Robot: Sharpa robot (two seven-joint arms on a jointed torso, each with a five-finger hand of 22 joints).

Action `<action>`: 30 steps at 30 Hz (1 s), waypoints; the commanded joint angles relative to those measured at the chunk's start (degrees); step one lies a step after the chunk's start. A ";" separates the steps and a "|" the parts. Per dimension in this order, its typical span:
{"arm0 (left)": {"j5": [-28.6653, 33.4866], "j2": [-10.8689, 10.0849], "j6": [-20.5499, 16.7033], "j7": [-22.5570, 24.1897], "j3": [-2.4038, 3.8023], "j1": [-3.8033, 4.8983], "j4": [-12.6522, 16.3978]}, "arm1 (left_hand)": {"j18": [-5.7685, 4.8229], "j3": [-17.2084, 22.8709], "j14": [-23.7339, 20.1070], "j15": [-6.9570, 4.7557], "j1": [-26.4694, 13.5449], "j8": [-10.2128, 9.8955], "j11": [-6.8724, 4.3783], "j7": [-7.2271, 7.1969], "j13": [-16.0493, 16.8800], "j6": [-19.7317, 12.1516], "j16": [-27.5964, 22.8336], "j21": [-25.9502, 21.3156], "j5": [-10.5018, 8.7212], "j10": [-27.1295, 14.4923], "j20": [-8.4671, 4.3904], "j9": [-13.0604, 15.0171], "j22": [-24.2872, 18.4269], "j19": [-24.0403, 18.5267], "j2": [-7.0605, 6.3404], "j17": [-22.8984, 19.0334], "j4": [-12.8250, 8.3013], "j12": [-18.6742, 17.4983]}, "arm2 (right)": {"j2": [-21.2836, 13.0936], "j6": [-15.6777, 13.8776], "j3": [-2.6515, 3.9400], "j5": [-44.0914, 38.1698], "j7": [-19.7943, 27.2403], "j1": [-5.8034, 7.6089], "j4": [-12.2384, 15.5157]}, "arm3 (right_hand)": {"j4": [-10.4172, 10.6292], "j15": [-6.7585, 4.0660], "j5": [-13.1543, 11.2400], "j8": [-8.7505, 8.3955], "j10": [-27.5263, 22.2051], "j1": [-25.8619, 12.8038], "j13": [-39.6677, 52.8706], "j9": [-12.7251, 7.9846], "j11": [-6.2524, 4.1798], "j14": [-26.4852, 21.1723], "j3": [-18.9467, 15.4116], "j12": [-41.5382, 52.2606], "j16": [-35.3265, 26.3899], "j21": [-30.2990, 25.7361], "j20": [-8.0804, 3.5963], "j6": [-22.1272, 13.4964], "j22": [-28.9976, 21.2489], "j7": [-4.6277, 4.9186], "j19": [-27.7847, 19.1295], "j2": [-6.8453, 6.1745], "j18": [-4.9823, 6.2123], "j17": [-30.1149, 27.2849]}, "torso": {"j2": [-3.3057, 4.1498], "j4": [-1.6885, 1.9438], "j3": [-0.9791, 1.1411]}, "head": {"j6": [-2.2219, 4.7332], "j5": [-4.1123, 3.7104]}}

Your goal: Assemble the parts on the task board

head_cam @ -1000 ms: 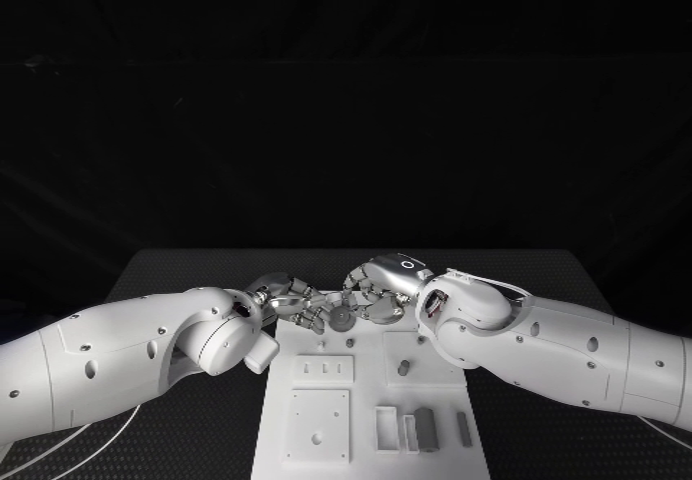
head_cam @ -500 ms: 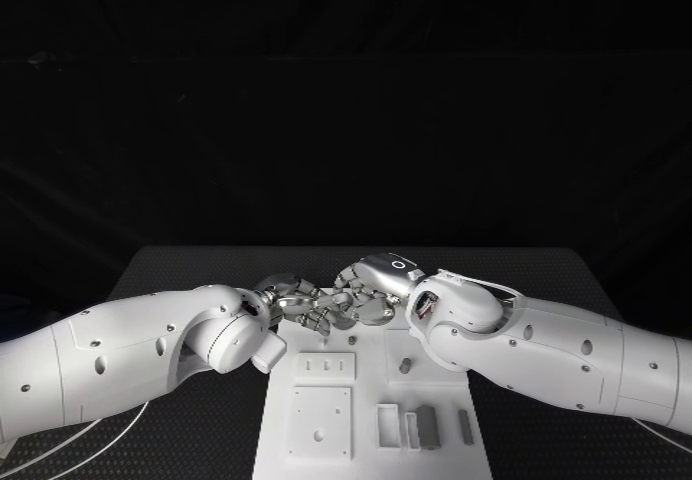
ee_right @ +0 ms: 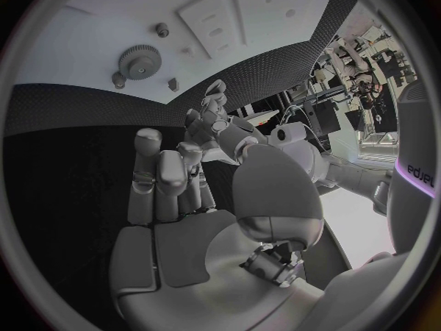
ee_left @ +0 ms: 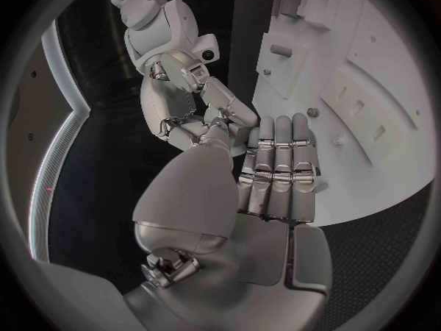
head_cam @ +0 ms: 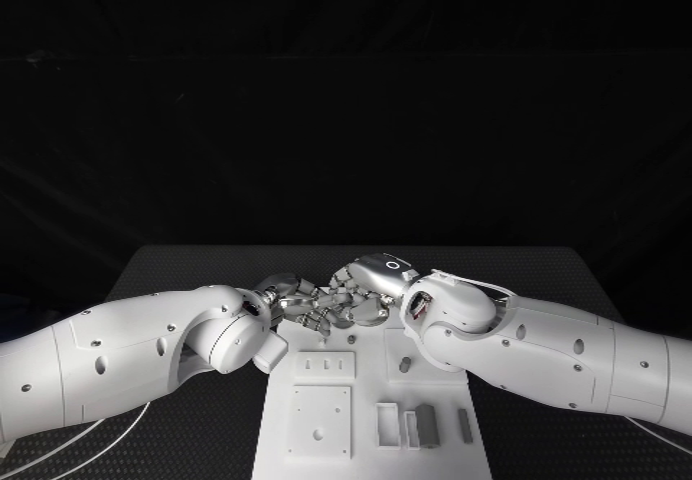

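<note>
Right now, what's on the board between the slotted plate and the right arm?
A small grey peg sits on the white board between the slotted plate and the right arm. The head view shows it.

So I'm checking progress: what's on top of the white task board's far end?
Both silver hands, left and right, meet over the white task board, covering its far end; the right wrist view shows a grey gear there.

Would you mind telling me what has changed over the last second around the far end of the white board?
The right arm slid leftward, carrying the right hand closer against the left hand; both now crowd together over the white task board's far end, covering the grey gear in the head view. The grey blocks near the front edge stayed put.
</note>
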 commanded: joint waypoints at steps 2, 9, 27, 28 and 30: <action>0.89 0.24 -0.24 0.98 0.09 0.07 0.36 | 0.36 -0.45 0.60 -0.13 0.85 0.14 -0.20 -0.01 0.25 0.55 0.22 0.23 -0.35 0.34 -0.22 0.00 0.17 0.29 0.50 0.28 0.06 0.31 | 0.30 0.94 -0.14 -0.74 -0.16 -0.13 -0.09 | -0.25 -0.32 0.12 0.02 0.27 -0.45 -0.10 0.06 -0.18 0.14 0.00 0.17 0.16 0.18 -0.44 1.47 0.90 1.02 0.16 0.07 0.97 -0.05 | -0.02 0.06 -0.04 | -0.11 -0.04; 1.02 0.07 0.25 0.79 0.10 0.07 0.37 | 0.11 -1.22 0.69 -0.24 4.32 -0.04 -0.28 -0.13 1.02 0.94 -0.06 0.21 -0.34 0.19 -0.40 0.01 0.68 0.15 2.87 1.20 -0.02 0.57 | 0.43 0.87 -0.19 -0.71 -0.22 -0.22 -0.64 | -0.24 -0.35 0.12 0.05 0.32 -0.52 -0.12 0.10 -0.22 0.19 0.05 0.16 0.14 0.16 -0.47 1.62 0.88 0.98 0.21 0.14 0.97 -0.07 | -0.01 0.01 -0.04 | -0.18 0.00; 1.61 -0.63 0.59 0.66 0.10 0.07 0.29 | -0.24 0.78 0.88 -0.14 9.80 -0.43 -0.32 -0.20 2.12 1.44 -0.87 -0.09 -0.33 0.17 -0.35 0.03 1.23 0.10 3.04 2.53 0.13 0.72 | 0.35 1.36 -0.20 -0.69 -0.24 -0.32 -0.88 | -0.35 -0.45 0.12 0.11 0.47 -0.54 -0.16 0.19 -0.32 0.31 0.17 0.16 0.13 0.15 -0.54 1.97 0.86 0.87 0.33 0.32 0.97 -0.10 | -0.02 -0.03 0.00 | -0.25 -0.02; 1.61 -0.63 0.64 0.65 0.10 0.07 0.31 | -0.27 0.75 0.85 -0.10 9.49 -0.48 -0.29 -0.16 2.16 1.40 -0.94 -0.11 -0.33 0.12 -0.32 0.01 1.24 0.10 2.86 2.58 0.15 0.69 | 0.38 1.41 -0.20 -0.69 -0.25 -0.33 -0.87 | -0.36 -0.45 0.12 0.11 0.47 -0.55 -0.16 0.19 -0.32 0.32 0.17 0.17 0.13 0.15 -0.54 1.98 0.86 0.86 0.33 0.32 0.97 -0.10 | -0.02 -0.05 0.01 | -0.26 -0.02; 1.62 -0.59 0.88 0.61 0.10 0.07 0.34 | -0.27 0.79 0.83 -0.07 9.01 -0.54 -0.26 -0.13 2.22 1.39 -1.03 -0.16 -0.33 0.07 -0.32 0.00 1.26 0.10 2.66 2.67 0.14 0.67 | 0.41 1.38 -0.21 -0.69 -0.27 -0.35 -0.88 | -0.37 -0.46 0.12 0.13 0.50 -0.56 -0.17 0.21 -0.34 0.34 0.18 0.17 0.13 0.15 -0.55 2.04 0.86 0.85 0.34 0.34 0.97 -0.10 | -0.02 -0.06 0.01 | -0.27 -0.02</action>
